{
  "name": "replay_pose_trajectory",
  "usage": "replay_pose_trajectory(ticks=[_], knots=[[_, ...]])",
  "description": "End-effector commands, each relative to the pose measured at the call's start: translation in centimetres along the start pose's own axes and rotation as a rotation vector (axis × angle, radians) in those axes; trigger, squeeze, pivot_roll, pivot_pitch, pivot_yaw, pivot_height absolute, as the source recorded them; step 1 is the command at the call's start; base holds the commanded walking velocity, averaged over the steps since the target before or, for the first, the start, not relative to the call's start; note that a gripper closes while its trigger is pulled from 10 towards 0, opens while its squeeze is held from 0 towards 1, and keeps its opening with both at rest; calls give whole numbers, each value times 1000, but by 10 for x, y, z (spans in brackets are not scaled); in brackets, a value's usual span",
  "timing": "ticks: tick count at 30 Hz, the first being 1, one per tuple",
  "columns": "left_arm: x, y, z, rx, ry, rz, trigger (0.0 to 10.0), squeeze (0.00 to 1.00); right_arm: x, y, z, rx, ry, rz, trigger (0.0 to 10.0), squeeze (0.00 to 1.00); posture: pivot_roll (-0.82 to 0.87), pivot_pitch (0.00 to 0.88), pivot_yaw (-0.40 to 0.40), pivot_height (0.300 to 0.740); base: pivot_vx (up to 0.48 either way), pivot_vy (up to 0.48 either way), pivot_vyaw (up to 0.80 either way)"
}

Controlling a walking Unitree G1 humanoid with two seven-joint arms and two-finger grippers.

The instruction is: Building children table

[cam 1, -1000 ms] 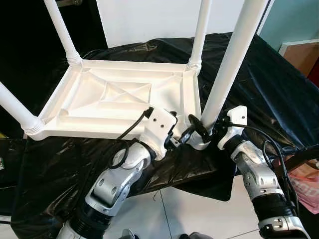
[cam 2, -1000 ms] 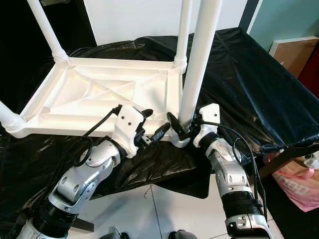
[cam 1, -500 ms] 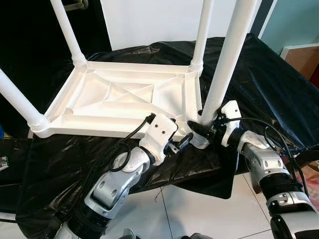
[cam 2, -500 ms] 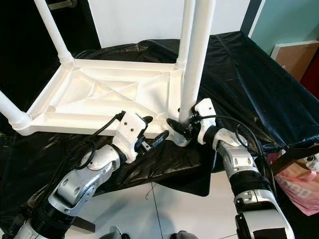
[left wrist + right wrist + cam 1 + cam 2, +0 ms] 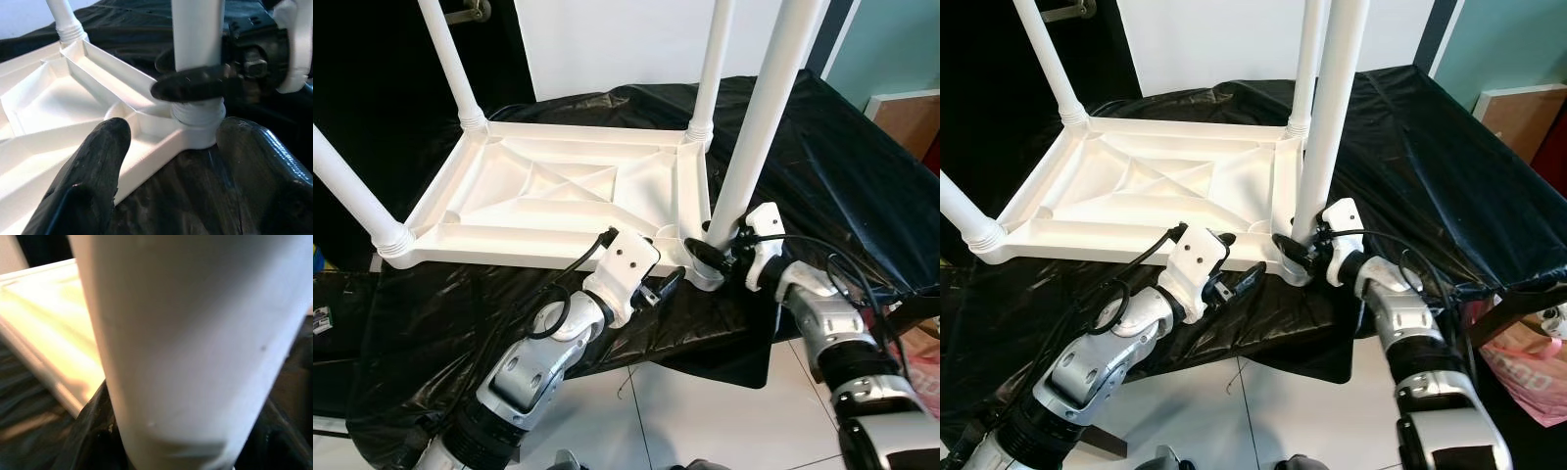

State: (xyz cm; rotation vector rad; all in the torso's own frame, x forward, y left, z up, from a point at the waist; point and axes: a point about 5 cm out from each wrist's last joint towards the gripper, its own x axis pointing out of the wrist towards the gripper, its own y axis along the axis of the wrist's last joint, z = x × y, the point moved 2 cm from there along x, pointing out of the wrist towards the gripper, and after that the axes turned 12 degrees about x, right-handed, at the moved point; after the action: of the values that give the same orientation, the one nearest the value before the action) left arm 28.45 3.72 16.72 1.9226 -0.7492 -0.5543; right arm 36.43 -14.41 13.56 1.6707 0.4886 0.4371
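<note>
Black fingers (image 5: 195, 84) around white leg (image 5: 197, 39)

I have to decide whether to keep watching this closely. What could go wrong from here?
1. The right claw grips the near leg low at its socket; the long leg could tilt and cross-thread.
2. The tabletop lies on slick black sheeting near the edge, so twisting might slide it; the left claw isn't holding it.
</note>
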Motion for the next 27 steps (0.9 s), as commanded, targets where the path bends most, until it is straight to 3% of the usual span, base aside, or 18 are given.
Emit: replay_pose_trajectory(ticks=[1, 9, 10, 21, 27], knots=[[1, 2, 12, 8, -143, 32, 10000, 0, -3, -13, 5, 60, -93, -18, 10000, 0, -19, 54, -7, 740, 0, 0, 0], [3, -1, 14, 4, -147, 24, 10000, 0, -2, -22, -7, 142, -261, 18, 10000, 0, -29, 56, -3, 740, 0, 0, 0], [4, -2, 12, -5, -139, 19, 10000, 0, -1, -27, -11, 147, -336, 18, 10000, 0, -30, 58, -5, 740, 0, 0, 0], [5, -5, 9, -11, -114, 6, 10000, 0, 0, -38, -26, 190, -562, 25, 10000, 0, -27, 58, -16, 740, 0, 0, 0], [6, -7, 4, -18, -74, 2, 10000, 0, 4, -25, -42, 194, -560, 108, 10000, 0, -27, 58, -17, 740, 0, 0, 0]])
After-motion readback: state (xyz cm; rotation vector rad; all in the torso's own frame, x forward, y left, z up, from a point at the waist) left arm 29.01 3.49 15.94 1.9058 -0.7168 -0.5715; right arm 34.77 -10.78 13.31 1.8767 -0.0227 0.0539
